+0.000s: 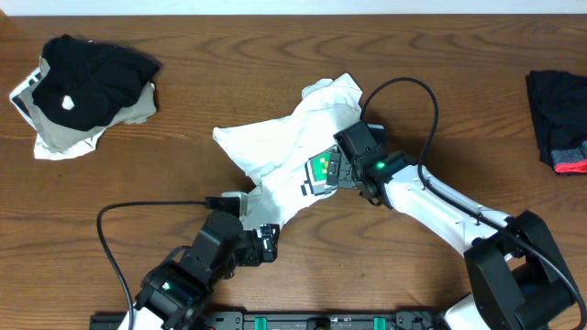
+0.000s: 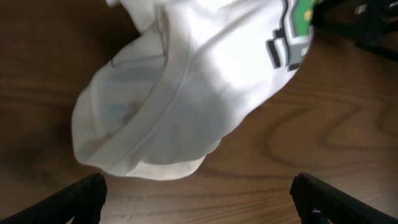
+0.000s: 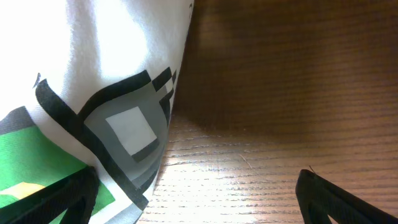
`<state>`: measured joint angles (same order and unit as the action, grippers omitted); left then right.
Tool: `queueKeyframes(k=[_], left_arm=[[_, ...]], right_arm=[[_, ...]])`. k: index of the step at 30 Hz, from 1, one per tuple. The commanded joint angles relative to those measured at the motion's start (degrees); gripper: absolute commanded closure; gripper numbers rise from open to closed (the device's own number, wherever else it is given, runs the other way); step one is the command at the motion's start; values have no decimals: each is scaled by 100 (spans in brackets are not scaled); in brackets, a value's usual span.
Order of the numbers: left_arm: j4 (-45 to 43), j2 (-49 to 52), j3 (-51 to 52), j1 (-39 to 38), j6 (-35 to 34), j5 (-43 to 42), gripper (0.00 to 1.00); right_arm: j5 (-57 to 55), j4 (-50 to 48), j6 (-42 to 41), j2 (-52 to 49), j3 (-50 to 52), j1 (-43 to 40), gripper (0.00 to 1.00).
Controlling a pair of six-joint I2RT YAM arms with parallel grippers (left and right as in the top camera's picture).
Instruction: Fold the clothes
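Overhead: white T-shirt (image 1: 284,151) lies crumpled mid-table (image 1: 440,82), bunched in a diagonal, with the green print patch (image 1: 321,170) at its lower right. The right gripper (image 1: 341,170) is at that patch, jaws spread wide, nothing grasped. The left gripper (image 1: 261,246) is just beside the shirt's lower end, jaws also spread and empty; the ribbed collar (image 2: 161,99) lies ahead of it. Black garment with white spot (image 1: 87,78) far left, black garment with red trim (image 1: 559,119) far right.
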<state>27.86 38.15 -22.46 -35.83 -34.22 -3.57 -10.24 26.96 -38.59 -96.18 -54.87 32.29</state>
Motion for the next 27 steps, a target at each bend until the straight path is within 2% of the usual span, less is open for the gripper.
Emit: queueKeyframes(k=[1, 21, 27], left_arm=[[144, -4, -275, -223, 98, 732, 3], [170, -4, -273, -249, 94, 809, 2], [173, -4, -273, -249, 94, 568, 2]], right_arm=[[-157, -4, -79, -11, 24, -42, 1], [-166, 42, -76, -11, 24, -42, 1], [-199, 46, -76, -11, 24, -42, 1]])
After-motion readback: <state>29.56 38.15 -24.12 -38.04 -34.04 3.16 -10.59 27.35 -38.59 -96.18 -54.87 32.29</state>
